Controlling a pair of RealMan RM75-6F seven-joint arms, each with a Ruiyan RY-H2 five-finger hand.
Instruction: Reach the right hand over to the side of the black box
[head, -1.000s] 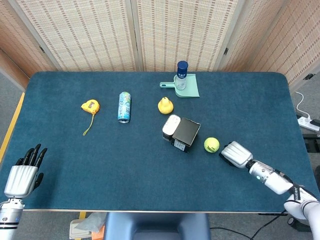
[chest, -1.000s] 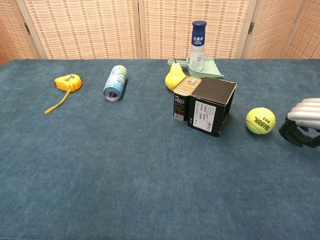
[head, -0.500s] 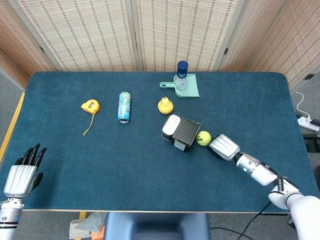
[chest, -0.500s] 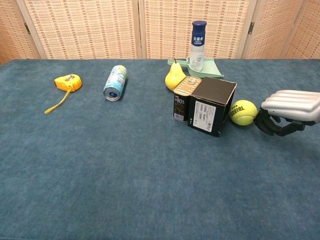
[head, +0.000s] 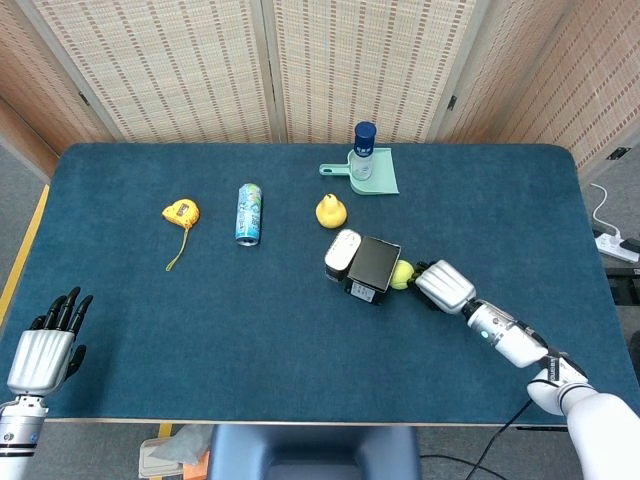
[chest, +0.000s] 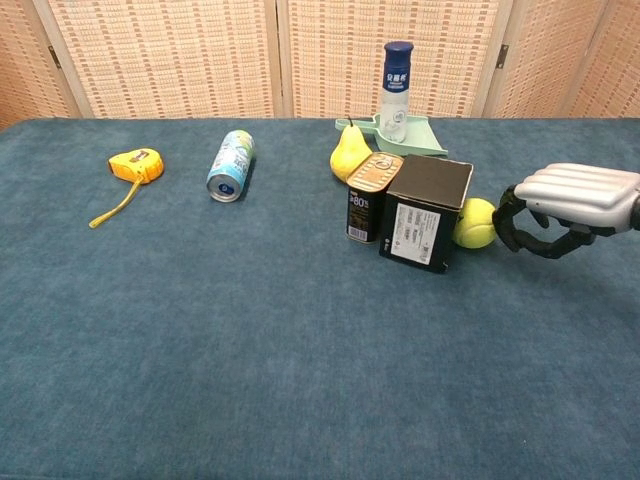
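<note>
Compared with a second ago, the right hand (chest: 565, 205) is sitting much nearer the box (chest: 425, 211); it started out just to the right of the ball (chest: 474, 222), with open felt between ball and box. The ball is now lying against the box's right side, and the hand is just behind it, fingertips (chest: 508, 215) touching or nearly touching it. The box itself is looking slightly turned from its earlier pose. The tin (chest: 369, 196) is standing against the box's left side, as before.

Right-hand fingers are curling downward under the silver back of the hand, enclosing nothing; the ball is sitting outside the curl. The left hand (head: 46, 350) is resting at the near left table (head: 300, 350) edge, fingers straight and spread, holding nothing, unchanged.

The box is sitting just right of table centre, with the pear (head: 331, 211) behind it.

Hard to read: in the head view the ball (head: 401, 274) is half hidden between the box (head: 372, 265) and the right hand (head: 443, 286). In the chest view the right wrist is cut off by the frame edge, and the left hand is out of that view entirely. The bottle (chest: 396, 78) is hiding part of the green dustpan (chest: 424, 139).
</note>
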